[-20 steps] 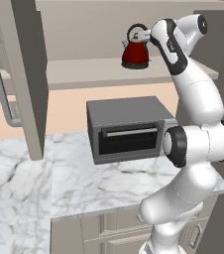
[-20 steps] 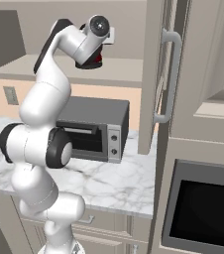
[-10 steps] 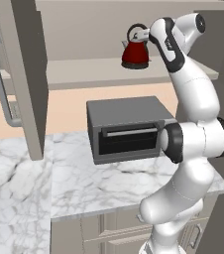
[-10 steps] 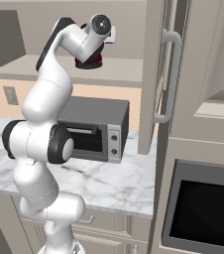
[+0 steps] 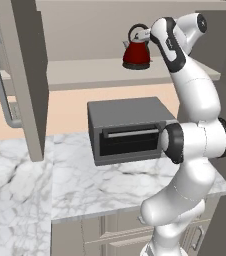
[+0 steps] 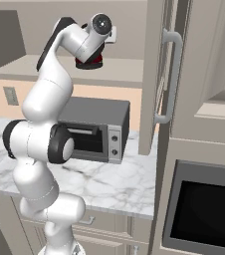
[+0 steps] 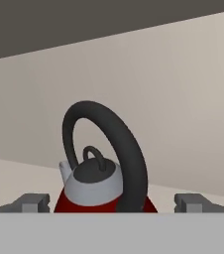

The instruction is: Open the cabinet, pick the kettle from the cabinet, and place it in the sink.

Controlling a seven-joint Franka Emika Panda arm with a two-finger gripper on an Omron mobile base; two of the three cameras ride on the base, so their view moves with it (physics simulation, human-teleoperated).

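Note:
The red kettle (image 5: 136,51) with a silver lid and black loop handle stands on the beige shelf of the open cabinet (image 5: 26,75). My gripper (image 5: 146,34) is at the kettle's right, level with its loop handle. In the hand view the kettle (image 7: 91,184) sits close ahead, between the open fingertips (image 7: 32,202), and its loop rises in the middle. Nothing is gripped. In the right base view the hand covers most of the kettle (image 6: 90,63), with the gripper (image 6: 111,35) up inside the cabinet (image 6: 154,74). The sink is out of view.
A grey toaster oven (image 5: 126,129) stands on the white marble counter (image 5: 85,185) under the shelf. The left door's bar handle (image 5: 1,82) and the right door's handle (image 6: 169,74) stick out. A built-in black oven (image 6: 204,209) is at the lower right.
The hand has crept a little to the left and up, closer to the kettle's loop handle. The jaws stay open and the kettle has not moved.

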